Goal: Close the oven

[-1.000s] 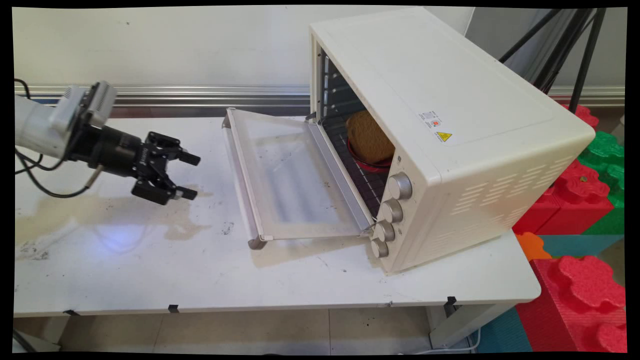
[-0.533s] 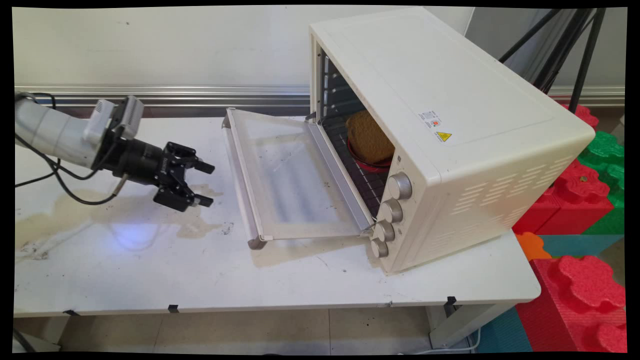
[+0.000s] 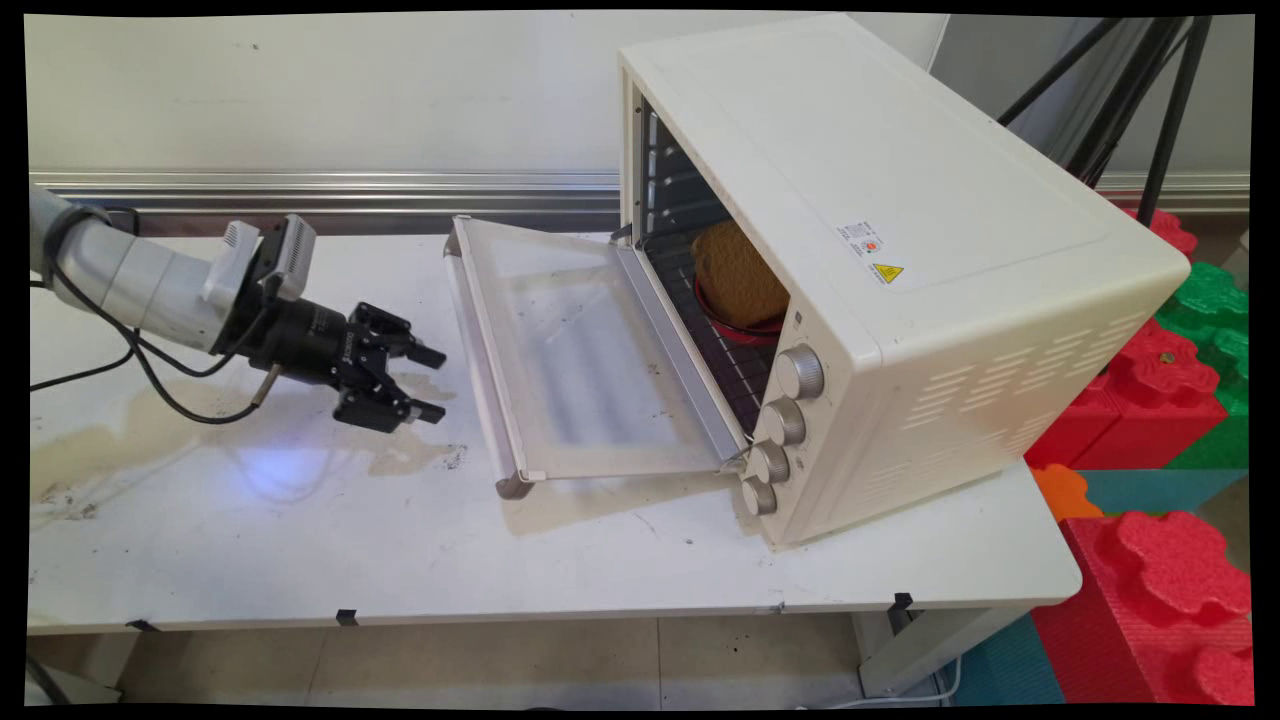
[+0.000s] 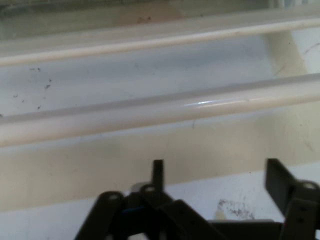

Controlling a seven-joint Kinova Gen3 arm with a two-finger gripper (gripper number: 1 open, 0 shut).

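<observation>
The gripper (image 3: 430,383) hovers low over the white table (image 3: 300,530), released, fingers (image 4: 276,179) spread and holding nothing. At its 3 o'clock, close by, runs the handle (image 4: 150,114) along the outer edge of the lowered oven door (image 3: 580,350). Bare tabletop lies at 6 o'clock. Inside the oven (image 3: 880,260) sits bread (image 3: 738,275) in a red dish (image 3: 745,328).

This looks like a robotics lab rather than a kitchen: a stained white worktable (image 3: 300,540) against a bare wall, black tripod legs (image 3: 1130,90), and big red and green foam blocks (image 3: 1170,390) well beyond the jaws.
</observation>
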